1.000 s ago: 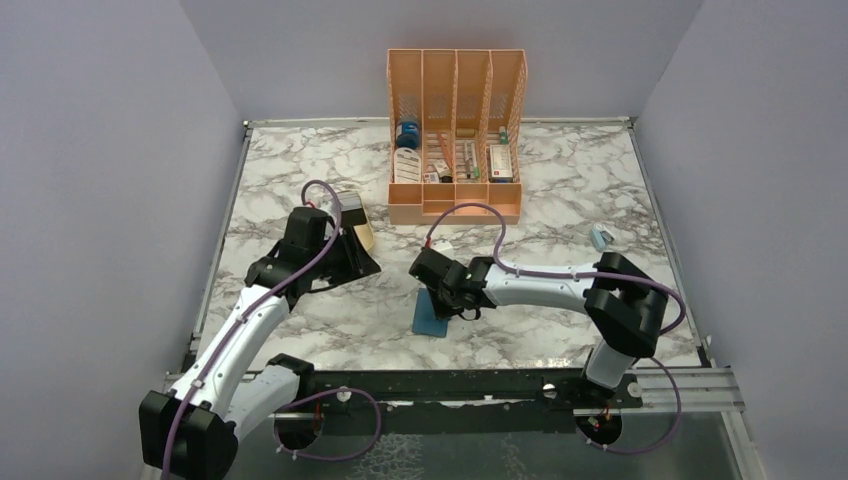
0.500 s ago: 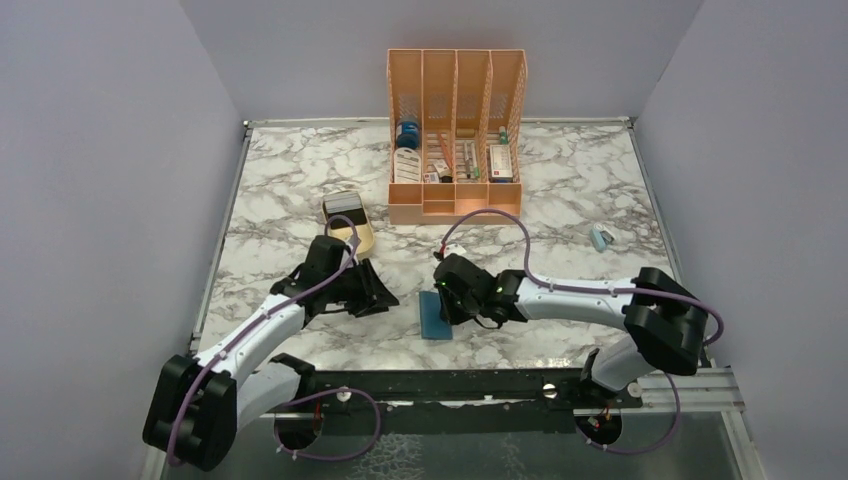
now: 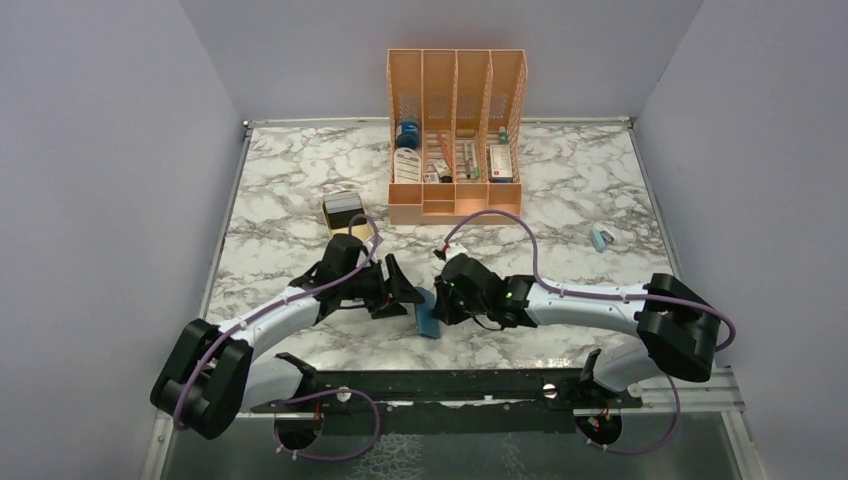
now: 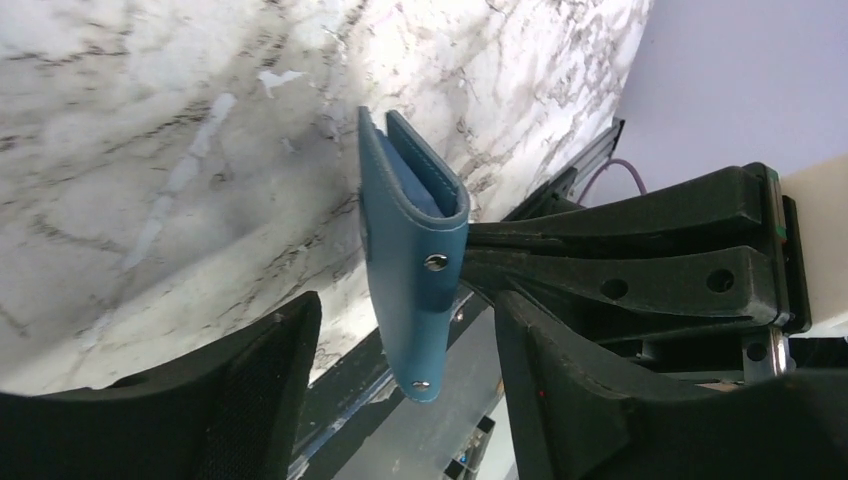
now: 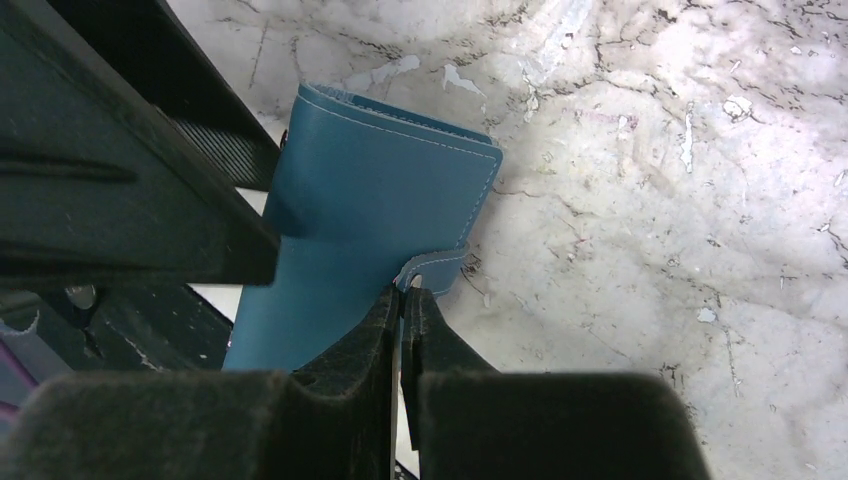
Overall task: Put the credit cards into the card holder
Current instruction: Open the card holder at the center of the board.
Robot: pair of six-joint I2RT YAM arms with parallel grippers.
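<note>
1. The white, grey-veined marble worktop (image 3: 560, 200) carries everything.
2. A tall orange slotted desk organiser (image 3: 456, 130) stands at the far middle, with small boxes and bottles in its slots.
3. My left end effector (image 3: 402, 295) lies low near the front middle with its fingers spread wide. The card holder sits in the gap between them, and neither finger visibly touches it.
4. My right end effector (image 5: 403, 310) meets it from the other side. Its fingers are pressed together, pinching the snap tab of the card holder.
5. A shallow beige tray (image 3: 356, 228) lies left of the organiser, behind my left arm.
6. The teal-blue folding card holder (image 3: 428, 318) hangs on edge from its tab, its flaps slightly parted and a lighter blue lining showing. I cannot tell whether it touches the worktop.
7. The dark, flat credit cards (image 3: 342, 204) lie at the tray's far end.
8. A small pale-blue object (image 3: 601, 238) lies well apart at the right.
</note>
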